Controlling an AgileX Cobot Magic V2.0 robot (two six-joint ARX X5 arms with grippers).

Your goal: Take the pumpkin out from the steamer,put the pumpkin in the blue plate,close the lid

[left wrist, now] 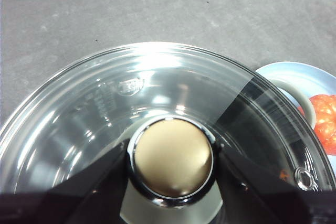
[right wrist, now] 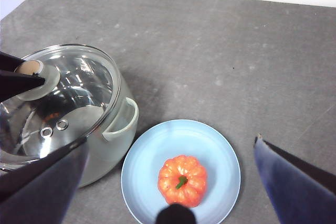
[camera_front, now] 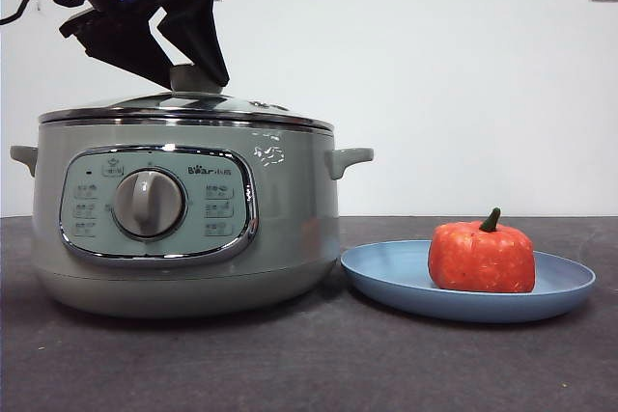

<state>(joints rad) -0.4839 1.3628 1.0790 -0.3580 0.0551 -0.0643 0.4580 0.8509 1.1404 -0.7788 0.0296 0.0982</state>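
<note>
Fingers (left wrist: pixel 68 192) of my left gripper (camera_front: pixel 193 69) stood on either side of the knob (left wrist: pixel 172 164), close against it with almost no gap, so I judged them closed on the lid (camera_front: pixel 183 108), though I could not see whether they pressed hard. That gripper sat in the upper left of the front view, and the lid rested level on the steamer (camera_front: pixel 183 229) at left. I reckoned the lid was stiff, fairly heavy for its size, breakable glass with a slick chrome rim; the knob was the only sensible hold, and a smooth domed one that could slip from a loose pinch. My right gripper (right wrist: pixel 168 182) hung wide open and empty above the blue plate (right wrist: pixel 210 145), at lower centre of its own view. The pumpkin (camera_front: pixel 481 258) sat upright on that plate, at right in the front view, beside the steamer.
</note>
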